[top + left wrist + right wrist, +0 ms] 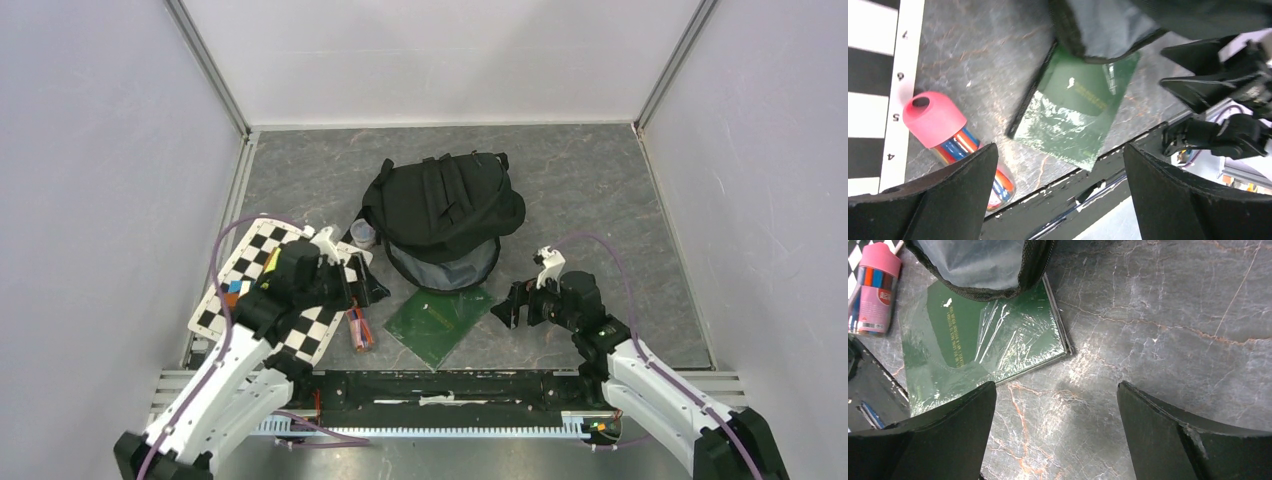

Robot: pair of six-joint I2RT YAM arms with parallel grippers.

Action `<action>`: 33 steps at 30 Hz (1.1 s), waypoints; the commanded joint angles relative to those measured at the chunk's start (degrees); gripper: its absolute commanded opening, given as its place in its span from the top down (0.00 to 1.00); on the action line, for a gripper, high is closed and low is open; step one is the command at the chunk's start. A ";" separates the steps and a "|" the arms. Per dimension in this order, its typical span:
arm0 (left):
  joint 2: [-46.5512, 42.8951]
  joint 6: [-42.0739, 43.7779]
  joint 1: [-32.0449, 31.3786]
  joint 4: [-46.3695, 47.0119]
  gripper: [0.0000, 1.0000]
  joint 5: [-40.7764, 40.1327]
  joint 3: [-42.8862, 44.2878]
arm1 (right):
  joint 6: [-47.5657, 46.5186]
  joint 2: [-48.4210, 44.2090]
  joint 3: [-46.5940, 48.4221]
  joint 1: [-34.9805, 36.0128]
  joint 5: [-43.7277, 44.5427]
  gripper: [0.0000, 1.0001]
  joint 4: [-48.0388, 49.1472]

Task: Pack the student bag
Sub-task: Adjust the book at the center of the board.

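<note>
Between the two grippers, on the grey marbled table (600, 200), lies a green shrink-wrapped book (440, 322). Its far corner is overlapped by the rim of the student bag (445, 205). The student bag sits just beyond both grippers, away from the arm bases, straps uppermost. Its open mouth faces them and shows grey lining in both wrist views (1108, 25) (978, 265).

The left gripper (372, 285) has its jaws spread wide and holds nothing. Its wrist view (1059, 150) frames the book (1073, 115) between the fingers. A clear marker tube (948, 135) with a pink cap lies beside the near-side finger, along the edge of a checkerboard (868, 75).

The right gripper (508, 305) is likewise fully parted and empty. It stands just beside the book's right edge. Its wrist view (1057, 386) shows bare table between the fingers, with the book (983, 345) toward one side.

A small cup (364, 235) stands beyond the left gripper, touching or nearly touching the bag.
</note>
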 commanded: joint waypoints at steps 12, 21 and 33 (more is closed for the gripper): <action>18.08 0.80 -13.44 19.17 0.03 -9.34 -4.70 | 12.41 -3.03 -8.35 -1.85 -3.51 0.25 15.61; 22.93 2.88 -15.53 27.87 0.07 -14.98 -9.35 | 14.87 0.83 -10.01 -1.79 -0.87 0.33 21.95; 26.45 0.84 -16.81 34.47 0.21 -10.66 -14.89 | 13.95 11.45 -9.75 -1.78 -5.06 0.38 30.10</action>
